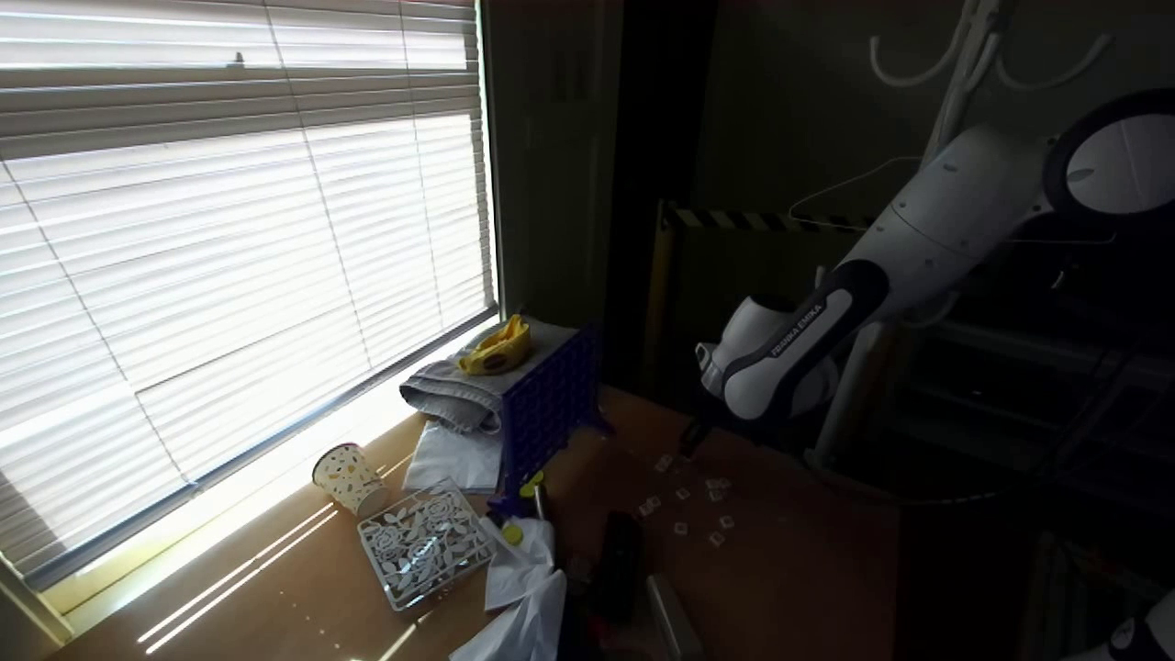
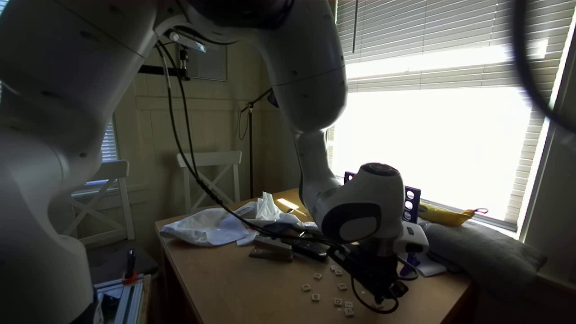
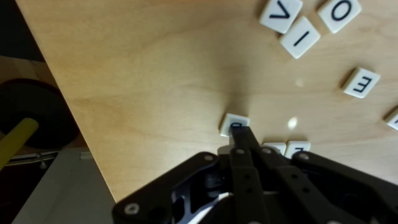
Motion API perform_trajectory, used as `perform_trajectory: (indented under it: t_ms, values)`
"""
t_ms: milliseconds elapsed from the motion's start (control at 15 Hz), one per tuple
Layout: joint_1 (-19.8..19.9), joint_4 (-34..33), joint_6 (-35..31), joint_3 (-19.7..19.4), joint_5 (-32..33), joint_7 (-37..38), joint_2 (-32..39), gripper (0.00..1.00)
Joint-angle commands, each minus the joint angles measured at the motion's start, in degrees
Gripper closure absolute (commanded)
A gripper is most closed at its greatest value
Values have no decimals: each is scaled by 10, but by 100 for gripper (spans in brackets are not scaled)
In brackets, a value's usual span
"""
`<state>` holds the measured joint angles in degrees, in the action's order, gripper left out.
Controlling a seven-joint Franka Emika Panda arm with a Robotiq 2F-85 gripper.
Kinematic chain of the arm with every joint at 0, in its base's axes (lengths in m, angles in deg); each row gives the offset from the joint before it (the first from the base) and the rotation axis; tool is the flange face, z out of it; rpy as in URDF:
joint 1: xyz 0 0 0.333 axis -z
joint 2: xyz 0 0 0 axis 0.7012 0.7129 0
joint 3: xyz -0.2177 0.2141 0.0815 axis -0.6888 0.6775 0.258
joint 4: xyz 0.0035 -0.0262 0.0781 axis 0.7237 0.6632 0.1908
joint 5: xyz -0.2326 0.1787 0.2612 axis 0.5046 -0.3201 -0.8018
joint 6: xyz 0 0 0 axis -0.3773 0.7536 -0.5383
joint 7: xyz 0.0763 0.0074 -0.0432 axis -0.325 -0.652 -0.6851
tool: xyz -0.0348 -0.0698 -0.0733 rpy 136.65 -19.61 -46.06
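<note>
In the wrist view my gripper point(image 3: 242, 128) is shut, its two fingertips pressed together with nothing visible between them. Right at the tips lies a small white letter tile point(image 3: 227, 123), partly covered by them; whether they touch it I cannot tell. Two more tiles peek out beside the fingers, one of them a tile point(image 3: 293, 146) with a half-hidden letter. Farther off lie a V tile point(image 3: 289, 8), an I tile point(image 3: 295, 46), an O tile point(image 3: 351, 15) and an E tile point(image 3: 349, 87). In both exterior views the gripper point(image 1: 690, 439) points down low over the tabletop.
A purple upright rack point(image 1: 551, 395) stands near a grey cloth point(image 1: 450, 395) topped by a yellow banana-shaped pouch point(image 1: 498, 349). Toward the window are a spotted cup point(image 1: 349, 479) and a metal trivet point(image 1: 395, 551). White plastic bags point(image 2: 207, 227) and a remote point(image 2: 310, 247) lie beyond the tiles.
</note>
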<state>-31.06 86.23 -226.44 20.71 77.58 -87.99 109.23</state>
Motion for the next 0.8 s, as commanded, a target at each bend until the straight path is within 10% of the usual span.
perform_trajectory:
  t_ms: [0, 733]
  values:
    - [17, -9, -8, 12, 22, -3, 14, 100]
    - [36, -31, -8, 36, 30, -15, 31, 100]
